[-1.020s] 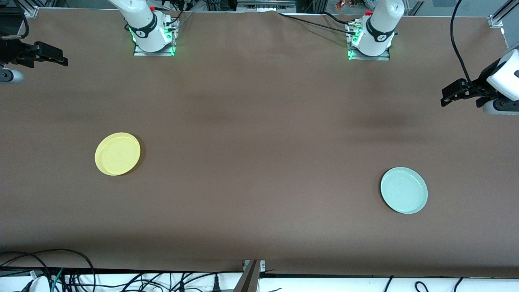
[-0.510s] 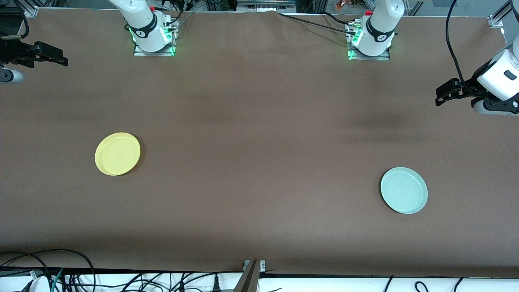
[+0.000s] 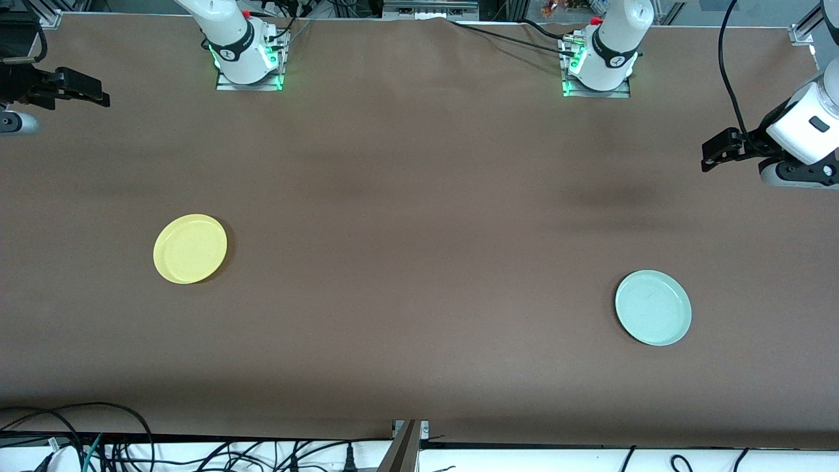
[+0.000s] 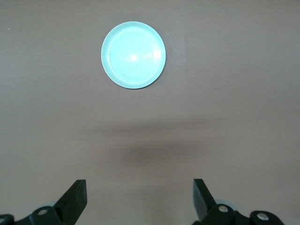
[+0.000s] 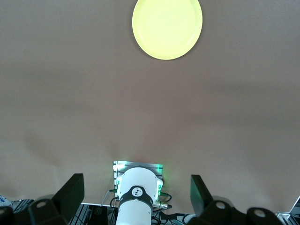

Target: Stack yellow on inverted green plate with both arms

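The yellow plate (image 3: pixel 190 248) lies flat on the brown table toward the right arm's end; it also shows in the right wrist view (image 5: pixel 167 28). The pale green plate (image 3: pixel 653 307) lies flat toward the left arm's end, nearer the front camera; it also shows in the left wrist view (image 4: pixel 133 55). My left gripper (image 3: pixel 716 151) (image 4: pixel 139 199) is open and empty, up in the air over the table's end, well apart from the green plate. My right gripper (image 3: pixel 88 92) (image 5: pixel 135 192) is open and empty, high over the table's other end, well apart from the yellow plate.
The right arm's base (image 3: pixel 246 59) and the left arm's base (image 3: pixel 600 65) stand along the table's edge farthest from the front camera. Cables (image 3: pixel 98 439) hang off the table's near edge. The two plates lie far apart on the brown cloth (image 3: pixel 419 262).
My left gripper has shifted a little toward the table's middle. The right arm and both plates have not moved.
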